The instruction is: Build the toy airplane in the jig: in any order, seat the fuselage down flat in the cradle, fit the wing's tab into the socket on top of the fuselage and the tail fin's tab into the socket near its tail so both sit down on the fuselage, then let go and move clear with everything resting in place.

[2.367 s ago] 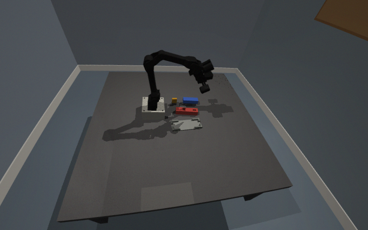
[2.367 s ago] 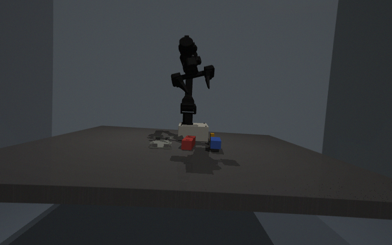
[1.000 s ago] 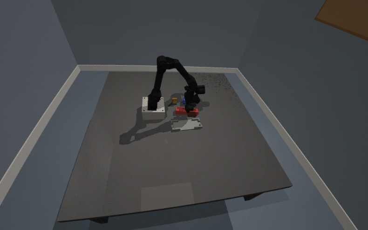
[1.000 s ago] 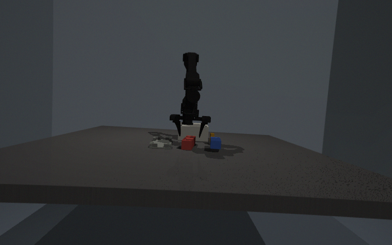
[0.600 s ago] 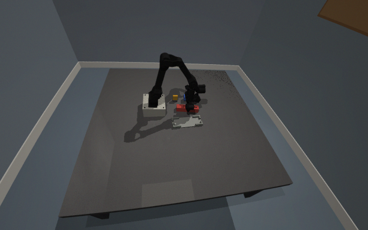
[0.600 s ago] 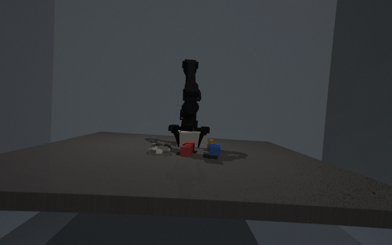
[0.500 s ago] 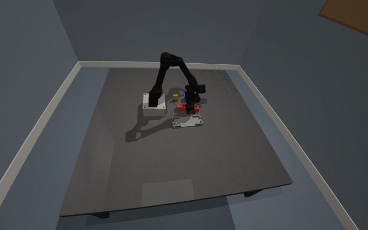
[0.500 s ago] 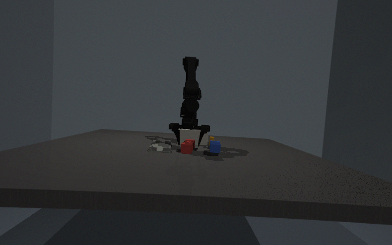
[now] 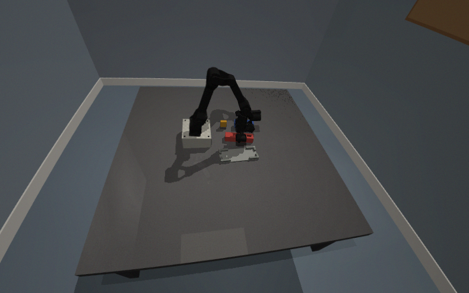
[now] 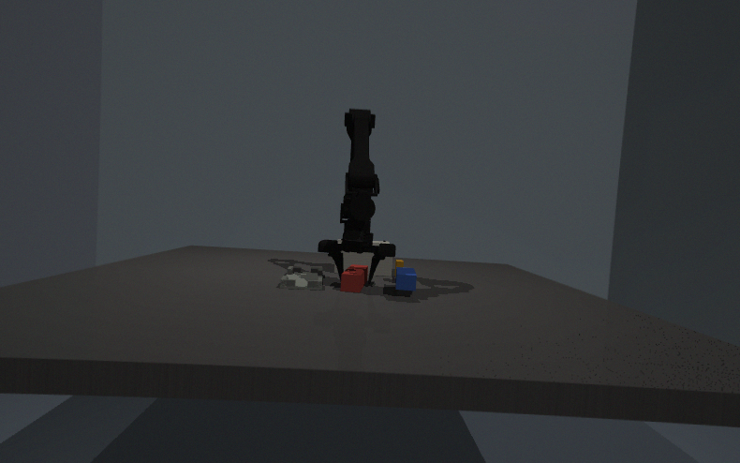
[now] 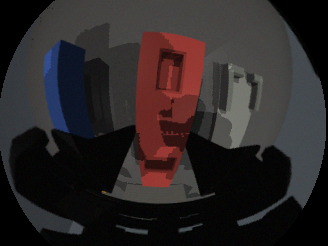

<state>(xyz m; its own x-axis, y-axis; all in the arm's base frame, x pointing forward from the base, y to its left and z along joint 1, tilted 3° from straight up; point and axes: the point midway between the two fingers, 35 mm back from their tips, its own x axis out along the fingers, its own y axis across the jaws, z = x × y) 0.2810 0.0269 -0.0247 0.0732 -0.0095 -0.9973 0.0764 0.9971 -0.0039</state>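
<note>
The red fuselage point(image 9: 228, 137) point(image 10: 352, 281) point(image 11: 148, 100) lies on the table outside the jig, its sockets facing up. My gripper point(image 9: 240, 135) point(image 10: 355, 284) point(image 11: 160, 130) points down over it, partly open, with one finger low on each side. The fingers stand close to its sides; the exterior view shows a small gap on the right, and contact cannot be made out. The blue wing point(image 10: 406, 278) point(image 11: 67, 92) lies beside the fuselage, partly hidden by my arm in the top view. The yellow tail fin point(image 9: 223, 123) point(image 10: 399, 263) sits nearer my base. The grey jig point(image 9: 238, 156) point(image 11: 243, 117) holds nothing.
My white base block point(image 9: 196, 142) stands left of the parts in the top view. The jig lies close along one side of the fuselage, the wing along the other. The table point(image 9: 224, 200) point(image 10: 245, 327) extends far past the jig.
</note>
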